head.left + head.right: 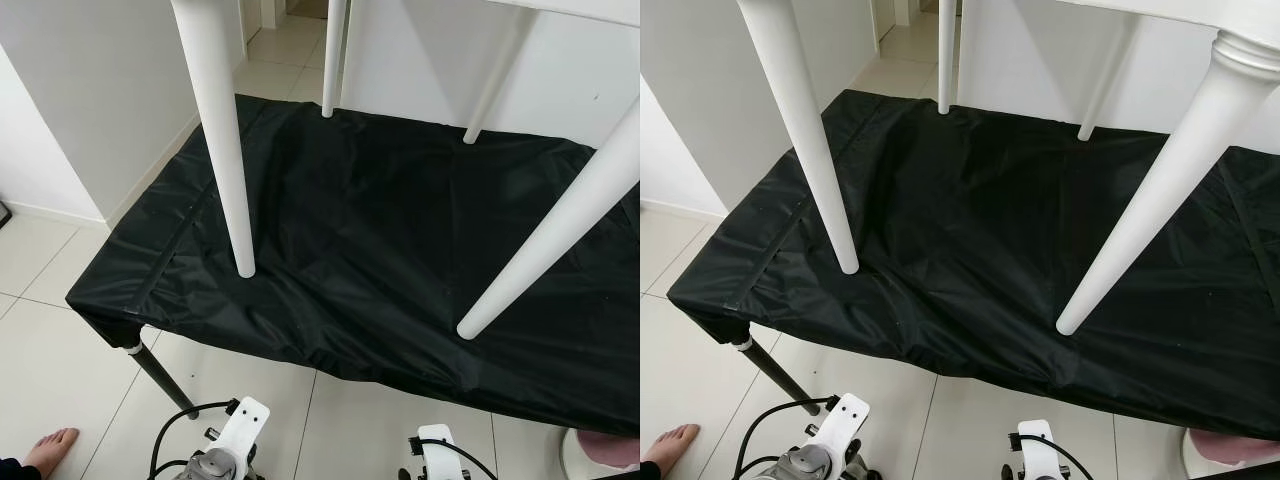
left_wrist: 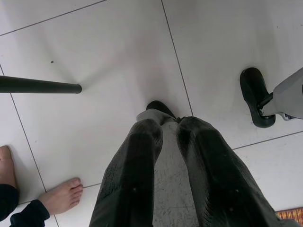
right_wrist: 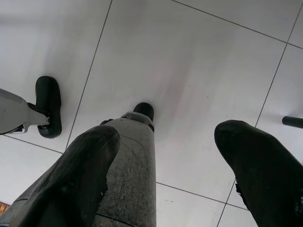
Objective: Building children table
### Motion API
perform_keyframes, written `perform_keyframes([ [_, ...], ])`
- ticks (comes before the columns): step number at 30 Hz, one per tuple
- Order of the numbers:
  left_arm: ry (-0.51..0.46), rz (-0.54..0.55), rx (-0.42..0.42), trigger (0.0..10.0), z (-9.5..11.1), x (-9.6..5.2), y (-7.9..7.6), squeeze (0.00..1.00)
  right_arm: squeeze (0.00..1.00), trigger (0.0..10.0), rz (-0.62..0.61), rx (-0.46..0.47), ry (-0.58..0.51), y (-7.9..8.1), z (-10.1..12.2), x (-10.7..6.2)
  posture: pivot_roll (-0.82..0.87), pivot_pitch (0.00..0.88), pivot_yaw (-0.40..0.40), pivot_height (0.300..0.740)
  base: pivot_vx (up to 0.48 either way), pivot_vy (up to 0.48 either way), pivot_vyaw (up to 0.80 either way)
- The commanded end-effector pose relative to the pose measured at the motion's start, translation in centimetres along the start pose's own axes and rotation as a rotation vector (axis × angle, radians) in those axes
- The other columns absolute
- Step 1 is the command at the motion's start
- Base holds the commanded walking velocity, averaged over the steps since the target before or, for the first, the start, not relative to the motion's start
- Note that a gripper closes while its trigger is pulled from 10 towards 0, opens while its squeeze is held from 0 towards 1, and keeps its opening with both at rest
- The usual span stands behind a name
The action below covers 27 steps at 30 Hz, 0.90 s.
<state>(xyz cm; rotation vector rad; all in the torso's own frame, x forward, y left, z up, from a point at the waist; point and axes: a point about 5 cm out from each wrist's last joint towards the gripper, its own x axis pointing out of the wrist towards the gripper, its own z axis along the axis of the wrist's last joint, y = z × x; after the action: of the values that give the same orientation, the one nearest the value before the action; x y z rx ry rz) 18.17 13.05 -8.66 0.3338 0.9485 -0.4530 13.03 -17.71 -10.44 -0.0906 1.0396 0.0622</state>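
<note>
Looking down from the head camera, I see the white children's table (image 1: 560,8) standing on the black-covered surface (image 1: 380,230), its top cut off at twelve o'clock. Four white legs (image 1: 225,150) rest on the cloth: one at ten o'clock, one at three o'clock, two farther back near the wall (image 1: 90,90).

Both arms hang low over the tiled floor (image 2: 118,47). The left gripper (image 2: 168,137) has its fingers nearly together, holding nothing. The right gripper (image 3: 165,142) has its fingers spread wide, also holding nothing.

A person's bare foot (image 1: 48,450) sits at seven o'clock. One black leg of the surface (image 1: 160,375) angles down near it.
</note>
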Motion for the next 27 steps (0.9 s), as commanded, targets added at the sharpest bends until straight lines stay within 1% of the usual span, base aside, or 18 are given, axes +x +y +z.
perform_keyframes([
  [1, 0.025, -0.011, 0.005, 10.0, -0.44, -0.05, -0.04, 0.00, 0.00, 10.0, 0.030, -0.003, 0.103, 0.59, -2.40, -0.46, 0.06, 0.000, -0.017, 0.740, 0.000, 0.000, 0.00],
  [22, 0.032, -0.009, 0.003, 10.0, -0.69, -0.10, -0.04, 0.00, 0.00, 10.0, 0.032, 0.002, 0.110, 0.55, -2.65, -0.54, 0.06, 0.000, -0.011, 0.740, 0.000, 0.000, 0.00],
  [27, 0.043, -0.012, 0.001, 10.0, -1.26, -0.21, -0.14, 0.00, 0.00, 10.0, 0.030, 0.006, 0.110, 0.57, -2.70, -0.55, 0.05, 0.000, -0.005, 0.740, 0.000, 0.000, 0.00],
])
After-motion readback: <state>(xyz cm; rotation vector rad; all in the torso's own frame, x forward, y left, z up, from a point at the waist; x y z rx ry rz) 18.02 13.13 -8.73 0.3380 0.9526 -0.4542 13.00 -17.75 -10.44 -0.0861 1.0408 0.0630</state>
